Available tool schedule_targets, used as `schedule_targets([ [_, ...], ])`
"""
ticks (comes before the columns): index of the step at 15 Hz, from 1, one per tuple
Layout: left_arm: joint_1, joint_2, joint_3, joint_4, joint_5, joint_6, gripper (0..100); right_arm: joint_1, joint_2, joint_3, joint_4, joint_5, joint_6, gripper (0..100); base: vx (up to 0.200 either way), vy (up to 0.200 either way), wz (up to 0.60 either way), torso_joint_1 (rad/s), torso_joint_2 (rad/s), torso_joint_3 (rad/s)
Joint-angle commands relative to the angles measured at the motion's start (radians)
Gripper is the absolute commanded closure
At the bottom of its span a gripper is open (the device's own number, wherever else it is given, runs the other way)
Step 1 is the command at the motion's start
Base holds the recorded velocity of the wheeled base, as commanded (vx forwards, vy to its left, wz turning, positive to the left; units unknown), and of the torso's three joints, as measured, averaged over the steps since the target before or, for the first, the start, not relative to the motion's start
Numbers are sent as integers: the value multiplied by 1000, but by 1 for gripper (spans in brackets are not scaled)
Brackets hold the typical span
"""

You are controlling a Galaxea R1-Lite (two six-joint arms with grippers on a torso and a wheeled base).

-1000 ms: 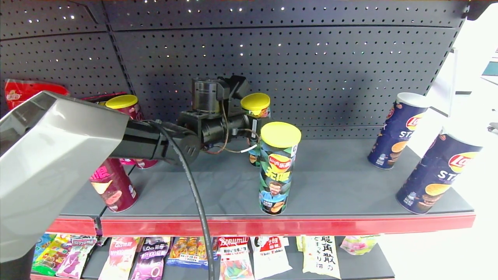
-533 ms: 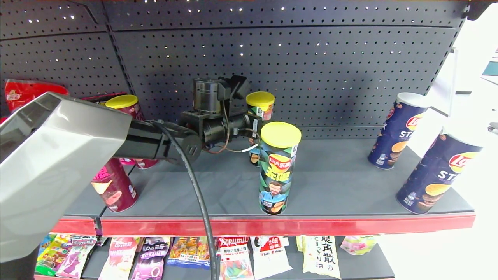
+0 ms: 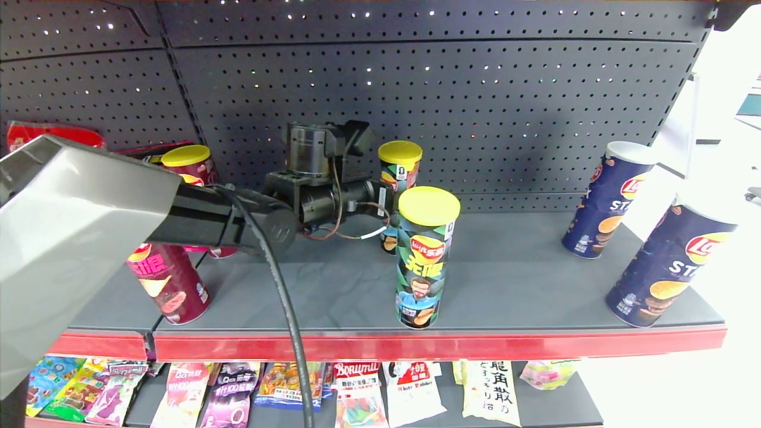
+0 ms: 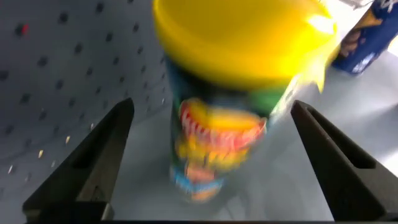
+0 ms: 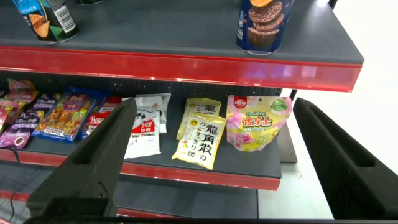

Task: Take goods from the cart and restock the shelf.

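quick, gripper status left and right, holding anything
Left gripper: open, one finger on each side of the yellow-lidded chip can, not gripping it.
Right gripper: open, holding nothing.

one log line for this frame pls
task: restock shelf | left end effector: open, straddling rear yellow-lid can, no contact | can: upright on shelf | right end effector: open, empty

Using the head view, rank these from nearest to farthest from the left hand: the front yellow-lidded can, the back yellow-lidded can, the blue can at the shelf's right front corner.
1. Back yellow-lidded can, at the rear of the shelf, inside the open left hand.
2. Front yellow-lidded can, mid-shelf at the front edge.
3. Blue can, right front corner.
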Motion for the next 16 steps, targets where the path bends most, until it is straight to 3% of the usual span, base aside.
schedule_targets([
  [1, 16, -72, 79, -1, 1, 1, 0, 0, 2, 0, 0, 0, 0, 0, 0, 0, 0, 0, 0, 0],
  [3, 25, -195, 260, -1, 4, 1, 0, 0, 2, 0, 0, 0, 0, 0, 0, 0, 0, 0, 0, 0],
  [10, 46, -681, 723, 33, 4, 9, 0, 0, 2, 0, 0, 0, 0, 0, 0, 0, 0, 0, 0, 0],
  [12, 112, -954, 870, 74, 1, 9, 0, 0, 2, 0, 0, 0, 0, 0, 0, 0, 0, 0, 0, 0],
  [13, 123, -1083, 887, 148, 1, 9, 0, 0, 2, 0, -1, 0, 0, 0, 0, 0, 0, 0, 0, 0],
  [15, 154, -1346, 880, 424, 6, 9, 0, 0, 2, 0, 0, 0, 0, 0, 0, 0, 0, 0, 0, 0],
  [16, 189, -1475, 867, 576, 40, 18, 0, 0, 2, 0, 0, 0, 0, 0, 0, 0, 0, 0, 0, 0],
])
